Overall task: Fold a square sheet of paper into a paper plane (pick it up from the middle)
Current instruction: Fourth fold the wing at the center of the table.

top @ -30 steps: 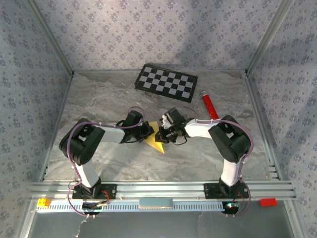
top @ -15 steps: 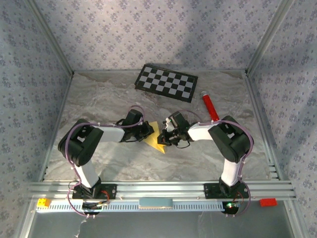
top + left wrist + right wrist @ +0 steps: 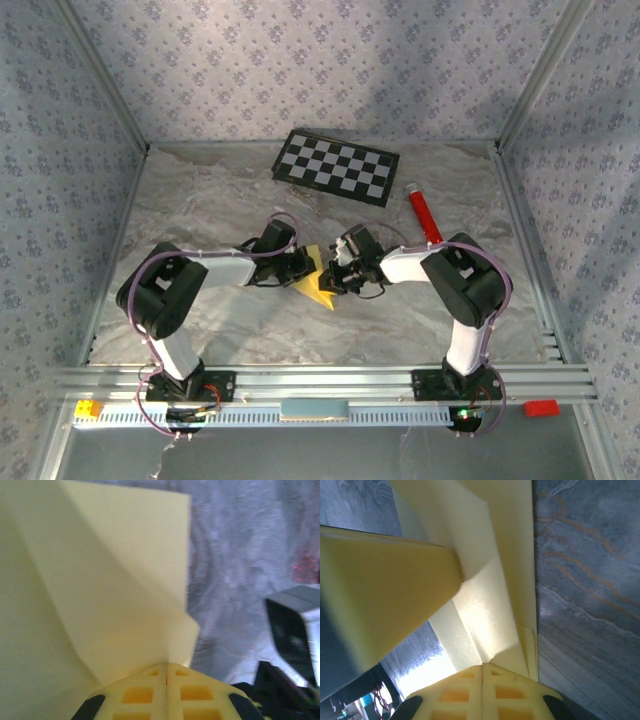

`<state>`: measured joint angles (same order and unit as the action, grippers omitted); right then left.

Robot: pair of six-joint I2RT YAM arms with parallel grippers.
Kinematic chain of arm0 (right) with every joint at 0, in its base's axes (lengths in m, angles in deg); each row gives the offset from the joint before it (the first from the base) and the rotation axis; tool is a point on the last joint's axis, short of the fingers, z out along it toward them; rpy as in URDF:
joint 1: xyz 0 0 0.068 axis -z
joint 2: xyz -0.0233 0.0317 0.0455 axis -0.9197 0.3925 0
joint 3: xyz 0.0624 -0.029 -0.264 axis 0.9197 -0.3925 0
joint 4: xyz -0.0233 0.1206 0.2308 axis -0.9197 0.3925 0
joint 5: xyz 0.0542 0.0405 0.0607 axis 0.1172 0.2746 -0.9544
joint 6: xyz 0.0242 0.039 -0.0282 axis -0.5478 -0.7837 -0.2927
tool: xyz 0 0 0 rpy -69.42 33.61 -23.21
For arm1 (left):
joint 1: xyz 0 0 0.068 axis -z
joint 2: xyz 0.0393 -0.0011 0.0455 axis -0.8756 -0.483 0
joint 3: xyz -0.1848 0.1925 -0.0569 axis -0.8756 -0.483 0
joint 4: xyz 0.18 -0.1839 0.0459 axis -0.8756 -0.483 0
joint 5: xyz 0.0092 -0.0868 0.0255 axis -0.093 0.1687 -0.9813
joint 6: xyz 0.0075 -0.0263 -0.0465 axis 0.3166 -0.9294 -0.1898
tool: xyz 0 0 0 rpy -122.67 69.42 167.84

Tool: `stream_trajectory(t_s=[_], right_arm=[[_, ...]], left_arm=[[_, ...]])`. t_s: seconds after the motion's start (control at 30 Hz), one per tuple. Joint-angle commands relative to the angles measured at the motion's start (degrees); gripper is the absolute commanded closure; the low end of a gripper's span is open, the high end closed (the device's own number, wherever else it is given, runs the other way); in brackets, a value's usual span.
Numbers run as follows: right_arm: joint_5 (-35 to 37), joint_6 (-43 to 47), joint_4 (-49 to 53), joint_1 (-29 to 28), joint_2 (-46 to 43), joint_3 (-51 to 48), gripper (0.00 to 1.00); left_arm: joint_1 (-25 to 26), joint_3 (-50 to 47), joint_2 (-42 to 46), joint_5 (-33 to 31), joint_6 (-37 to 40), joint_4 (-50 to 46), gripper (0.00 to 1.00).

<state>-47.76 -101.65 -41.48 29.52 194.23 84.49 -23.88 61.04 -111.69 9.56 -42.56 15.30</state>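
Lab test enclosure: aluminium frame (image 3: 320, 383), patterned walls (image 3: 320, 70), checkerboard panel (image 3: 337, 167).

Your table (image 3: 200, 205) wears a grey, marbled, wrinkled cover. You'll see a black-and-white checkerboard panel (image 3: 337, 166) lying flat at its far middle, and a red tube (image 3: 422, 214) just to its right, apart from it

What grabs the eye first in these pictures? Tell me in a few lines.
The folded yellow paper stands out at the middle of the table, pinched from either side by the left gripper and the right gripper, both shut on it. Beyond them, a black-and-white checkerboard panel lies at the table's far edge, with a red tube just to its right.
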Motion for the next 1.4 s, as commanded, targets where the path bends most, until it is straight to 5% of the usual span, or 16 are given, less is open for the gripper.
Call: stream_trajectory(t_s=[0.0,1.37], right_arm=[[2.4,0.8,5.9,0.4,2.5,-1.8,1.0],[1.1,5.0,8.6,0.8,2.6,-3.3,1.0]], left_arm=[[-0.2,1.2,-2.1,-1.6,2.3,-2.6,0.95],[-14.5,16.6,-10.0,-1.1,15.7,-14.9,0.94]])
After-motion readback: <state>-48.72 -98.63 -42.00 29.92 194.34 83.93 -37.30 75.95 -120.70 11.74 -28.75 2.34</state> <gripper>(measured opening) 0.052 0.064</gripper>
